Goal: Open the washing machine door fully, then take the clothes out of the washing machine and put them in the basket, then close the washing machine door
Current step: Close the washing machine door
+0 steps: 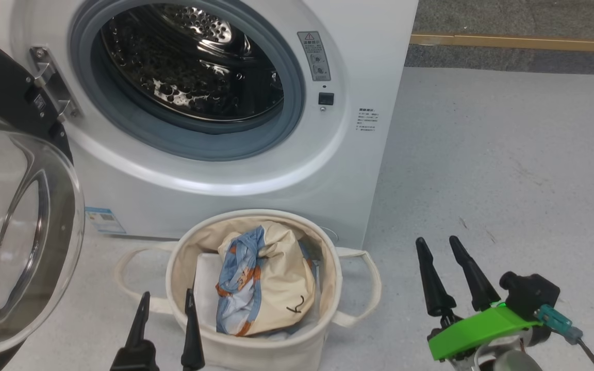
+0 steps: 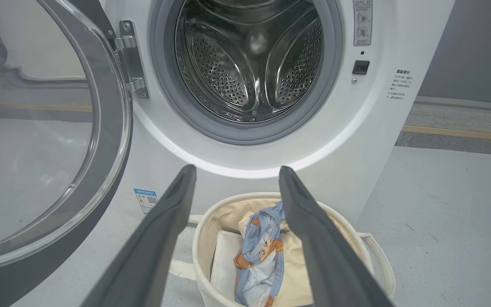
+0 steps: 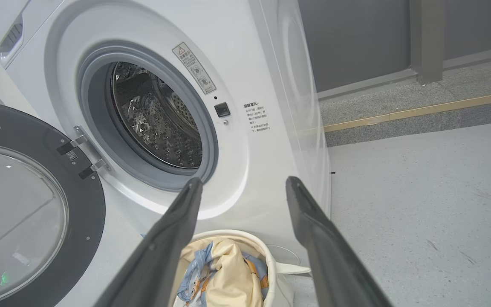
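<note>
by the basket, left claw and right claw gape, empty.

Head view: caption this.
Blue and cream clothes in round off-white canvas basket before white washing machine, black-rimmed glass door open.

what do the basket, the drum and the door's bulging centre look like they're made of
Basket: soft woven fabric, likely canvas, matte off-white, with limp loop handles and a beige lining.
Drum: probably stainless steel, polished; it mirrors the light and is punched with small holes.
Washing machine door centre: clear and glossy, glass or hard plastic. The floor shows through it, but the look cannot settle which.
</note>
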Tool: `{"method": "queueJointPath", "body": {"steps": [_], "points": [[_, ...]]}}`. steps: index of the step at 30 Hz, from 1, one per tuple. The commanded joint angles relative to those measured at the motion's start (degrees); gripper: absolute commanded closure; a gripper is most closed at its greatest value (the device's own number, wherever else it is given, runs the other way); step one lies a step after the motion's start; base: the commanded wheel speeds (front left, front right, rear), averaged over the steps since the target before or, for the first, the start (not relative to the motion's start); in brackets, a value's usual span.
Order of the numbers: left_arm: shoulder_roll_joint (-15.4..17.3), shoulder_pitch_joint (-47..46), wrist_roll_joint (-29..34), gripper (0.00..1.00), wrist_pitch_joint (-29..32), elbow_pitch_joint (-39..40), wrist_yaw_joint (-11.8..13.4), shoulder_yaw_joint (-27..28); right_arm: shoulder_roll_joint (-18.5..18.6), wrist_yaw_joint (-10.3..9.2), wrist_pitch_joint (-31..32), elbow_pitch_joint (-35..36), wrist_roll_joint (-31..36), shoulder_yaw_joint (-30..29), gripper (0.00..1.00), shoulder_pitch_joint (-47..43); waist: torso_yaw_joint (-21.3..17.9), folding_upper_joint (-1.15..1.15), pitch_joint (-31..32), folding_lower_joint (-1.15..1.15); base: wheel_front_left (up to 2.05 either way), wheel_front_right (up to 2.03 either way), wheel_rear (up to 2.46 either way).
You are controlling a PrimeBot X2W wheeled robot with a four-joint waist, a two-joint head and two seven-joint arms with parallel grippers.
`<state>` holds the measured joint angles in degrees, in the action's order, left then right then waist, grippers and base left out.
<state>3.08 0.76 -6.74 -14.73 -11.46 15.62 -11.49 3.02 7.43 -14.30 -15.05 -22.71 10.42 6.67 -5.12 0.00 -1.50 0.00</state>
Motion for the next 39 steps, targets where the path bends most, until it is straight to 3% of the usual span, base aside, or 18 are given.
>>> {"method": "queueJointPath", "body": {"steps": [1, 17, 28, 39], "points": [[-0.2, -1.2, -0.4, 0.0, -0.3, 1.8, 0.2, 1.6, -0.1, 0.06, -0.7, 1.6, 0.1, 1.3, 0.0, 0.7, 0.0, 0.0, 0.1, 0.0, 0.0, 0.0, 0.0], [-0.2, -1.0, -4.7, 0.0, -0.3, 1.2, 0.3, 1.5, -0.1, 0.06, -0.7, 1.4, 0.3, 1.5, 0.0, 0.5, -0.1, 0.0, 0.1, 0.0, -0.27, 0.14, 0.14], [-0.2, -1.4, -3.9, 0.0, -0.3, 0.9, 0.7, 1.5, -0.1, 0.06, -0.7, 1.0, 0.3, 1.1, 0.0, 0.9, 0.1, 0.0, -0.3, 0.0, -2.01, 1.26, 0.75], [-0.2, -2.2, 1.1, 0.0, -0.3, 2.3, 0.3, 0.2, -0.1, 0.06, -0.7, 0.6, 0.5, 1.0, 0.0, 1.1, 1.0, 0.0, -0.9, 0.0, -1.71, 1.38, 0.34]]}}
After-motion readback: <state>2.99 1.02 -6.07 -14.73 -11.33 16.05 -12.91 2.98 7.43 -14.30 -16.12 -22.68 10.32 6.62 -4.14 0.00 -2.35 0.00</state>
